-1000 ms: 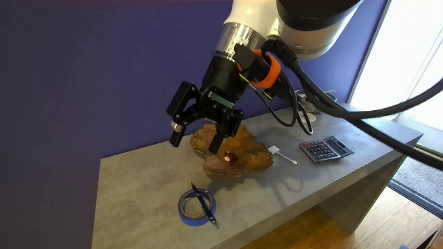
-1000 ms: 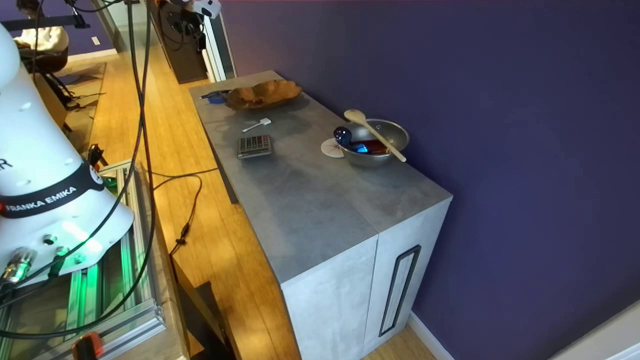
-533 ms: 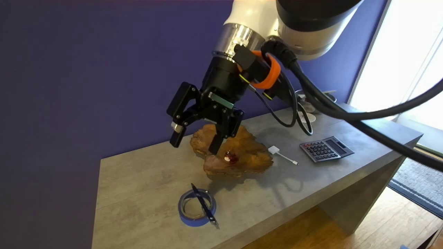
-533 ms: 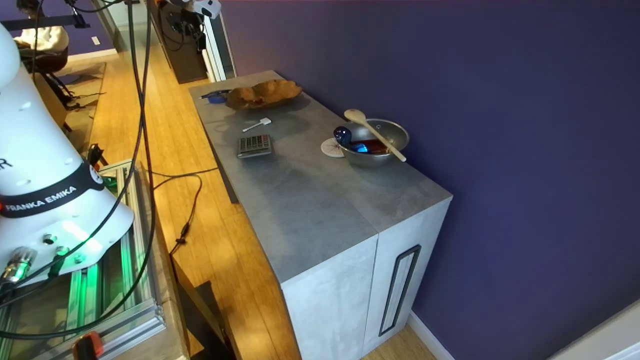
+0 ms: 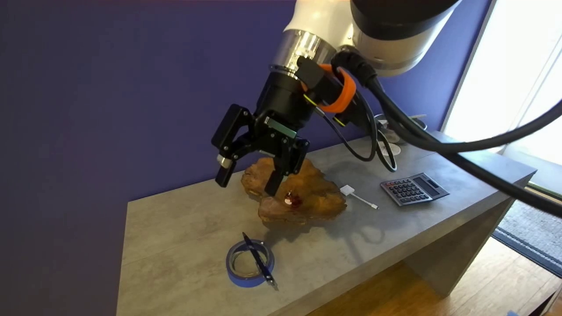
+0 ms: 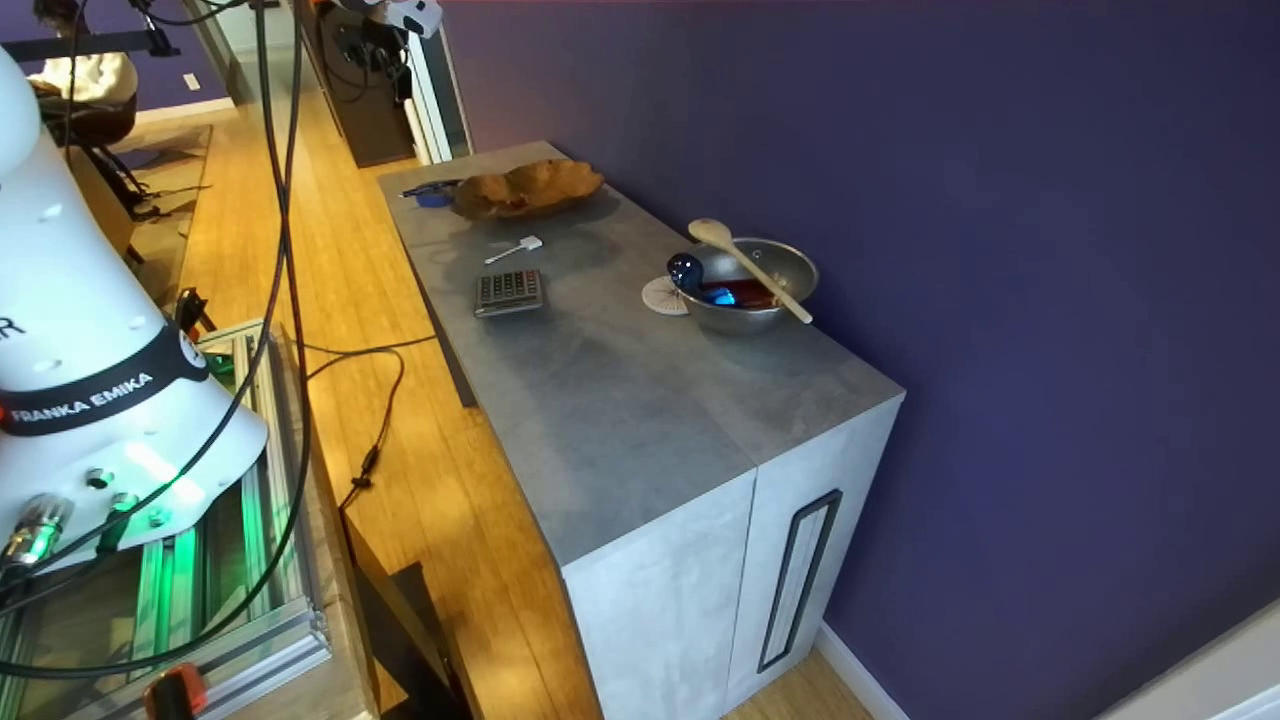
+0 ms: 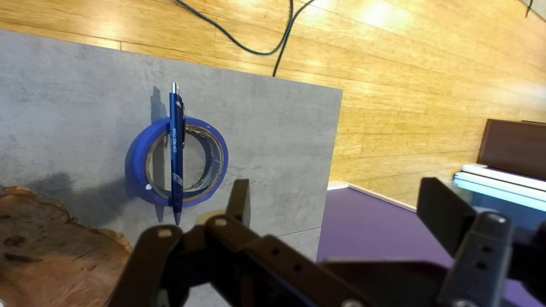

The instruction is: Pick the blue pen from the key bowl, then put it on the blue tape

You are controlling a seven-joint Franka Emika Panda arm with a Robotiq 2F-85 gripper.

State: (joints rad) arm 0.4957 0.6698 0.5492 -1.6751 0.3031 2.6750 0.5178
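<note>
Plainly, the blue pen (image 7: 176, 149) lies across the blue tape (image 7: 140, 162), left of centre in the wrist view. Near mid-frame in an exterior view, the hand (image 5: 246, 186) hangs, jaws apart.

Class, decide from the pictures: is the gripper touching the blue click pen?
Apart. An exterior view shows the open gripper raised away from the blue click pen, with gray tabletop visible between them.

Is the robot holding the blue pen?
No, in the wrist view the blue pen lies across the ring of blue tape, while the fingers stand apart, away from it.
</note>
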